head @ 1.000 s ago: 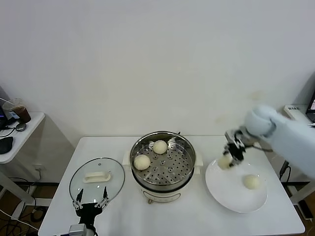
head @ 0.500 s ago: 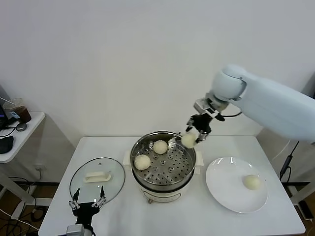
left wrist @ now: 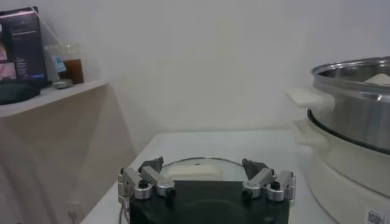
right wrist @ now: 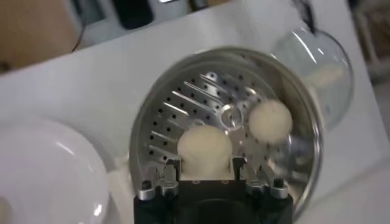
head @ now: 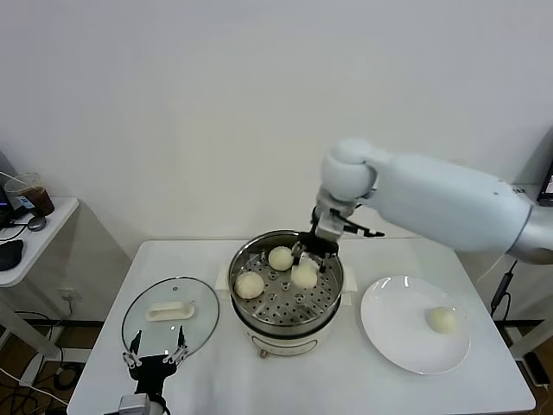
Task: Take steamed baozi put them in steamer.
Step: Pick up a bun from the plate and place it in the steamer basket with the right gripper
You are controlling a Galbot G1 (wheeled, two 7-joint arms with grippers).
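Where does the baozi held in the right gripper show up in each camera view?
Head view: held baozi over the steamer basket, in the right gripper.
Left wrist view: not identifiable; only the steamer's side.
Right wrist view: low centre, between the fingers.
Shared landmark: the steamer.

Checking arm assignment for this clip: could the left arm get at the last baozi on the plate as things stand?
Probably not easily. The left gripper sits open by the glass lid, while the baozi lies on the plate across the table, beyond the steamer and the right gripper.
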